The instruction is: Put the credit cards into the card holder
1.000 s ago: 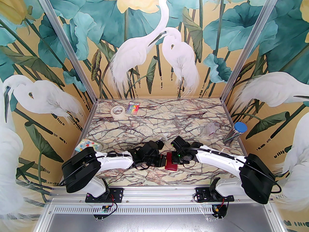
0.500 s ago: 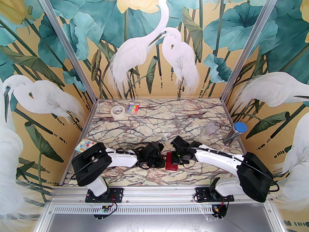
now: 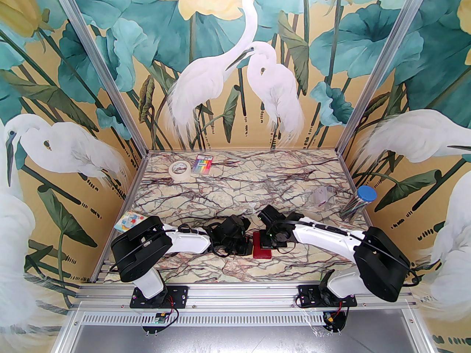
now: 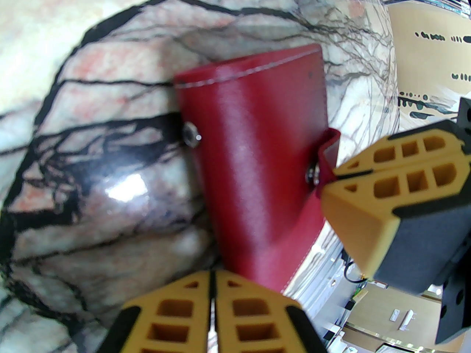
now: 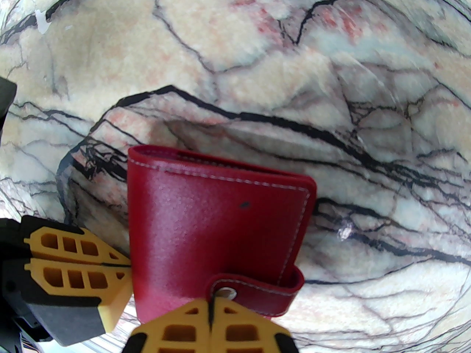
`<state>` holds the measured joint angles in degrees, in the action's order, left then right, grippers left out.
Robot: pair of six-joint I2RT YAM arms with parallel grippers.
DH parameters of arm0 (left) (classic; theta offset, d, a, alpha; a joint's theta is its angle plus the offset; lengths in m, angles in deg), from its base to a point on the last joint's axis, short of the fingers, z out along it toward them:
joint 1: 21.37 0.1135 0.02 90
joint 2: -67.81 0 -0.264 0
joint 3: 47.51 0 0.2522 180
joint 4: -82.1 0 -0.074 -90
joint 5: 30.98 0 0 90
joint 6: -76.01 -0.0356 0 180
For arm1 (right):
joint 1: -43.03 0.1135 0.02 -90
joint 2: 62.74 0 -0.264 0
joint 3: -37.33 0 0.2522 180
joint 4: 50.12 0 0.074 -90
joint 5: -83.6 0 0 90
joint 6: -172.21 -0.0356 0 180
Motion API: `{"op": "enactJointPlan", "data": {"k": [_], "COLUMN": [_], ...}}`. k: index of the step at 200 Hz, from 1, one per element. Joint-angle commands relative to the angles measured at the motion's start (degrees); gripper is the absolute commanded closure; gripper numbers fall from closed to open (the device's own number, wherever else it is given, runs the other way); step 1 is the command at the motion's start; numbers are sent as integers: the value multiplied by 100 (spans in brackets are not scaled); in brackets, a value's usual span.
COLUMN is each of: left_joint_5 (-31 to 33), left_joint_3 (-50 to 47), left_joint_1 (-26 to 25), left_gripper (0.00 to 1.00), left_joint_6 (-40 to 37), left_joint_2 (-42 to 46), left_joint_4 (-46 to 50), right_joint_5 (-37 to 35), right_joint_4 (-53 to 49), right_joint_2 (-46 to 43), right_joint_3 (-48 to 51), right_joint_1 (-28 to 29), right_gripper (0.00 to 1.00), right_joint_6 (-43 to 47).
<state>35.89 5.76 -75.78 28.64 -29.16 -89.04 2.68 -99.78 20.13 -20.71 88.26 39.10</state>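
Count on the marble table point(image 3: 235, 193): red card holder point(image 5: 220, 226), one; masking tape roll point(image 3: 180, 170), one; rainbow-striped packet point(image 3: 203, 163), one; clear plastic case point(image 3: 321, 196), one; blue-capped tube point(image 3: 358, 201), one; multicoloured patterned packet point(image 3: 129, 221), one. Robot arms, two: left arm point(image 3: 187, 242), right arm point(image 3: 323, 238).

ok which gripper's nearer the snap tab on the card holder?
Right. The right gripper sits shut right at the snap tab; the left gripper, also shut, is at an adjacent edge of the card holder, off the tab.
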Motion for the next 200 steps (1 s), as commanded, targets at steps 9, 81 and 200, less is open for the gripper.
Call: {"op": "enactJointPlan", "data": {"k": [9, 81, 200], "left_joint_5": [-95, -95, -92], "left_joint_3": [97, 42, 13], "left_joint_1": [1, 1, 1], "left_gripper": [91, 91, 91], "left_joint_6": [26, 43, 43], "left_joint_2": [-138, -125, -130], "left_joint_4": [-118, -186, -230], "right_joint_5": [110, -175, -932], "right_joint_4": [11, -627, -1523], "right_joint_2": [17, -625, 319], "right_joint_3": [-150, -378, -1203], "right_joint_1": [-4, -4, 215], "right_gripper": [100, 70, 70], "right_joint_6": [115, 121, -164]}}
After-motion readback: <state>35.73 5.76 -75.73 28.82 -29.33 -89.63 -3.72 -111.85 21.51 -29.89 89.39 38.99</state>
